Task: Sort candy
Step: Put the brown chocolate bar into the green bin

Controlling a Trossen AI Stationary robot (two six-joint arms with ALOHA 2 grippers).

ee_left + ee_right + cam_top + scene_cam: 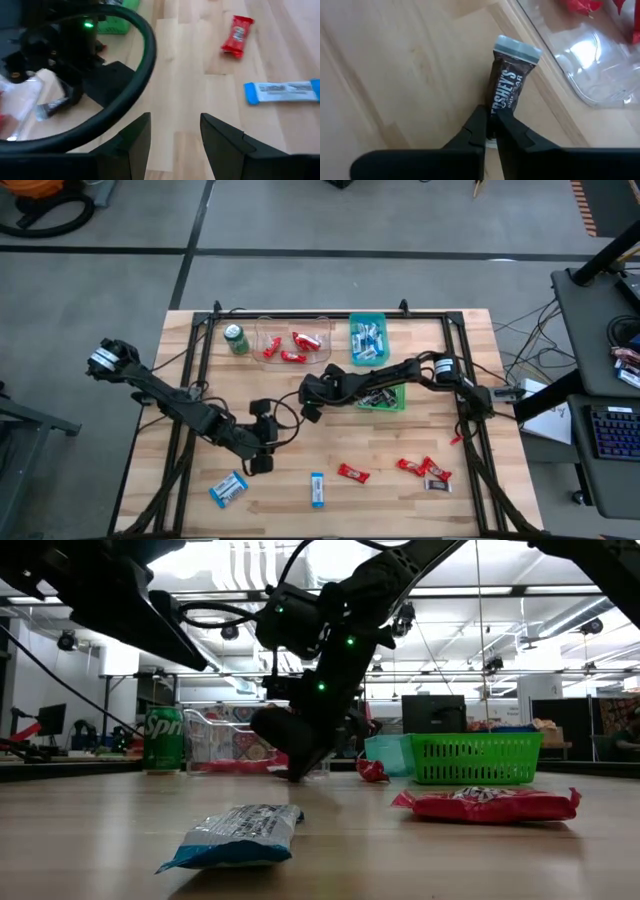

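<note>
Clear tray (585,65) cut off

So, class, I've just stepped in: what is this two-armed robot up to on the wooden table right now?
It is sorting wrapped candy. The right gripper has its jaws shut on one end of a dark brown bar with silver ends, low over the table beside the clear plastic tray holding red candies. The left gripper hovers open over bare wood, holding nothing. Red and blue-and-white bars lie loose on the table's near side, and a blue bin and a green basket stand at the back.
</note>
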